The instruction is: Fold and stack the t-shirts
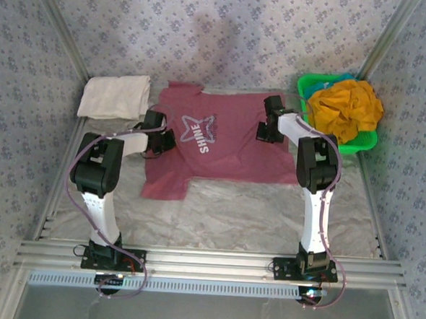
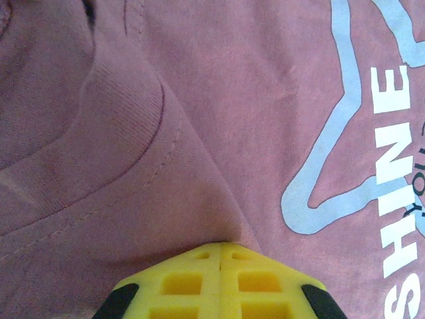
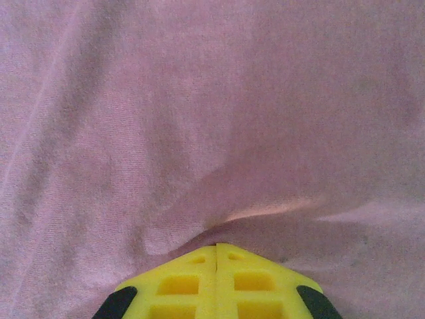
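I see my left hand and my right hand each pinching a bit of the maroon t-shirt, which lies spread out on the surface between the cream-white t-shirt and the green basket.

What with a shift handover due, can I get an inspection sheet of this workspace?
Surface: table under a pale crinkled sheet.
Job's things: maroon tee spread flat, print up; white tee folded, far left; orange tee bunched in the basket.
Clutter: the green basket, far right.
Grippers: left gripper and right gripper both shut on the maroon tee.
Cables: a cable loops along the left arm; more at both bases.
Surroundings: patterned walls, metal frame.
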`<action>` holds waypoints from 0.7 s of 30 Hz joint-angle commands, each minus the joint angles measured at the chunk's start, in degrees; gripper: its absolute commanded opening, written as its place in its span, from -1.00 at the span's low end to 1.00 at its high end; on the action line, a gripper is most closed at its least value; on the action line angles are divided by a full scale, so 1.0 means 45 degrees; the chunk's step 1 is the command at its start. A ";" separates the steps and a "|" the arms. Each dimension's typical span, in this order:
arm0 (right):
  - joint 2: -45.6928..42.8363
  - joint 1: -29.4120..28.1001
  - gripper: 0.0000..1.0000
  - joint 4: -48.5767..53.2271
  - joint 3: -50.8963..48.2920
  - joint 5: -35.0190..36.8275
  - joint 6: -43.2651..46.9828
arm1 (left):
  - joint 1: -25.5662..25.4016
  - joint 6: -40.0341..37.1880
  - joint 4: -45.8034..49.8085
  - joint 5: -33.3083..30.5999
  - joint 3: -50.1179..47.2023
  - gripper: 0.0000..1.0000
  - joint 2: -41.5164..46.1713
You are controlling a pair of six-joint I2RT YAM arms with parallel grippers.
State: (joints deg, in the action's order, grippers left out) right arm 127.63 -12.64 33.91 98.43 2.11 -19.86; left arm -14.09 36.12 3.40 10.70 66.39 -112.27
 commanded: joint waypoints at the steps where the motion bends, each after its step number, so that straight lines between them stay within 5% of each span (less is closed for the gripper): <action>1: 0.0243 -0.0038 -1.00 0.1049 0.0714 -0.0214 0.0231 | 0.0180 0.0079 0.0689 -0.0157 0.0526 -1.00 -0.0309; 4: -0.0331 -0.0085 -1.00 0.1350 0.0939 -0.0215 0.0387 | 0.0220 0.0079 0.0651 -0.0237 0.0486 -0.96 0.0418; 10: -0.3219 -0.0389 -0.76 0.0721 -0.0800 -0.0095 0.0543 | 0.0148 0.0096 0.0578 -0.0660 -0.0947 -0.45 0.3571; 13: -0.5225 -0.0583 -0.62 -0.0408 -0.2860 -0.0209 0.0613 | 0.0142 0.0020 0.1349 -0.1023 -0.2059 -0.28 0.5434; 21: -0.9766 -0.1522 -0.34 -0.4037 -0.9643 -0.0145 0.0780 | 0.0181 0.0664 0.6169 -0.2058 -0.5743 -0.19 1.0407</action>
State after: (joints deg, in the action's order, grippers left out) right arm 85.34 -17.72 21.23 61.58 0.64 -17.15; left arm -13.39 37.21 17.50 4.36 44.84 -69.63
